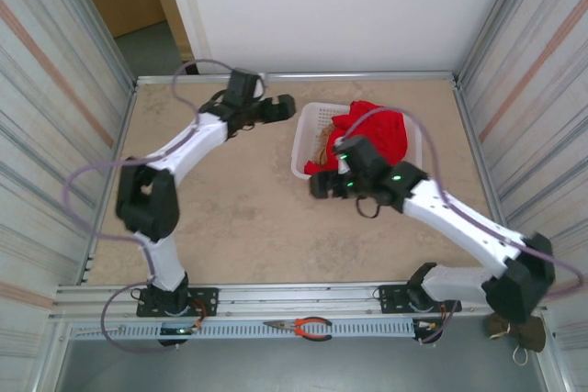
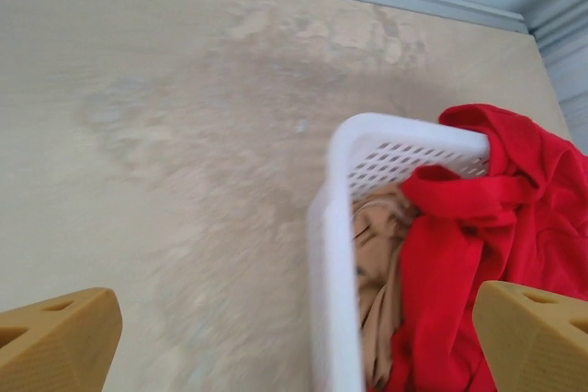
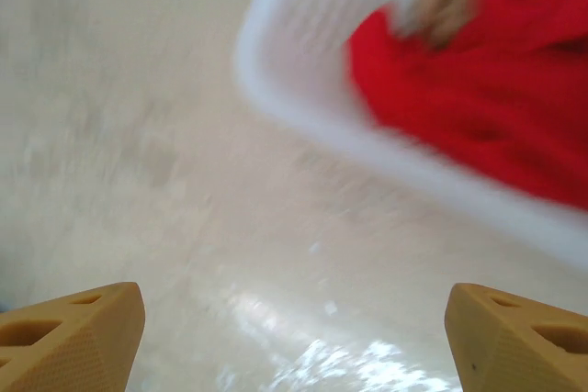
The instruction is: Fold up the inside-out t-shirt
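Top external view: a white plastic basket stands on the beige tabletop, right of centre and toward the far edge. It holds two pieces of clothing. The inside-out t-shirt, bright red, is bunched in a heap that takes up the right and far part of the basket and rises above the rim, with a fold of it reaching the near left corner. Beside it, in the left part of the basket, lies a tan-brown garment, mostly below the rim and partly covered by the red cloth. The left wrist view shows the basket's perforated wall and rounded corner, with the red shirt draped over the top edge of that wall and lying against the tan cloth inside. The left gripper hangs above bare tabletop just to the left of the basket's far left corner, its fingers spread wide apart with nothing between them. The right gripper is well above the tabletop at the basket's near left corner; its fingers also stand wide apart and empty, over bare tabletop, with the blurred basket wall and the red shirt ahead of them. Whether it touches the basket cannot be told. A pair of red-handled pliers lies on the metal rail between the arm bases.
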Available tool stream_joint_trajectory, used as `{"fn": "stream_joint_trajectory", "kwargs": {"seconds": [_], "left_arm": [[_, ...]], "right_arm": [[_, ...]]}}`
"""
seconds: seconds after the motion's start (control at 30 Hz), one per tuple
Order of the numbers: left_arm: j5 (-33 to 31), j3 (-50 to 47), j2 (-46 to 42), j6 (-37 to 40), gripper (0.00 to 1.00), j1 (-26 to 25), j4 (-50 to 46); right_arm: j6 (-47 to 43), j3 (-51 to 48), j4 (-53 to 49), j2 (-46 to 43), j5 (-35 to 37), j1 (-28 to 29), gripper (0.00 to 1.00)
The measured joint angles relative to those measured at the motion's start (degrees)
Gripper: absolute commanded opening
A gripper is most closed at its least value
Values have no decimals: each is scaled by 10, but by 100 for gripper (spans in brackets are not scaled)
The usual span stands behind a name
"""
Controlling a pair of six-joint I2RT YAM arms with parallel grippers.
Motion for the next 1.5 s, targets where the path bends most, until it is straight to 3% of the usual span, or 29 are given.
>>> {"fn": "stream_joint_trajectory", "kwargs": {"seconds": [0.17, 0.37, 0.5, 0.77, 1.0, 1.17, 1.3, 1.5], "left_arm": [[-13, -142, -163, -2, 99, 14, 8], [-24, -262, -279, -23, 99, 15, 0], [-25, -315, -324, -42, 99, 15, -1], [-18, -345, -330, -60, 99, 9, 1], [-14, -345, -302, -60, 99, -31, 15], [-10, -332, -242, -58, 99, -64, 28], [-10, -322, -218, -58, 99, -92, 31], [-12, -313, -216, -60, 99, -125, 35]], "right_arm": [[5, 63, 37, 176, -3, 85, 83], [3, 153, 61, 309, 12, 67, 83], [3, 190, 75, 348, 16, 2, 83], [3, 297, 106, 406, -11, -188, 82], [-9, 249, 105, 277, -62, -268, 86], [-20, 212, 108, 197, -83, -385, 85], [-33, 212, 106, 234, -83, -459, 84], [-37, 259, 85, 346, -84, -485, 81]]}}
